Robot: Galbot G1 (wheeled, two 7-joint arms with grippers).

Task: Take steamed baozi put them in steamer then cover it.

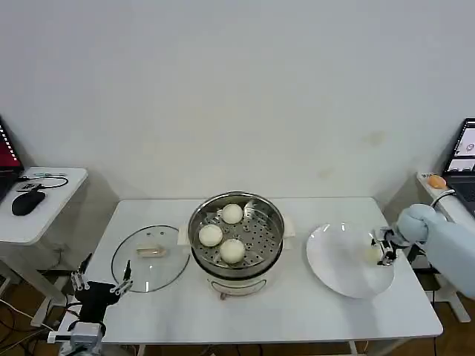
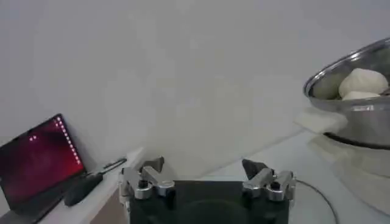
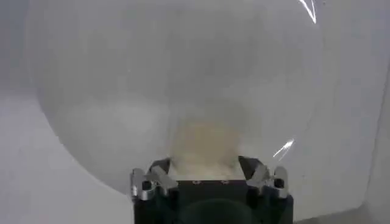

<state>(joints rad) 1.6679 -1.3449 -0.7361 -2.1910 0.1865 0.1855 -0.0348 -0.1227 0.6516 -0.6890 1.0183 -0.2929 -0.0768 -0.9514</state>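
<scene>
The steel steamer (image 1: 276, 222) stands mid-table with three cream-white baozi (image 1: 232, 213) on its perforated tray; its rim and two of the buns also show in the left wrist view (image 2: 359, 115). One more baozi (image 1: 370, 254) lies on the white plate (image 1: 338, 259) to the right. My right gripper (image 1: 382, 251) is down at that bun, open, a finger close on each side of it (image 3: 204, 143). The glass cover (image 1: 152, 259) lies flat on the table left of the steamer. My left gripper (image 1: 102, 282) hangs open off the table's front left corner, holding nothing.
A small side table at the left carries a black mouse (image 1: 28, 202) and a laptop (image 2: 36, 161). A stand at the right holds another laptop and an orange object (image 1: 437, 181). Bare tabletop lies in front of the steamer.
</scene>
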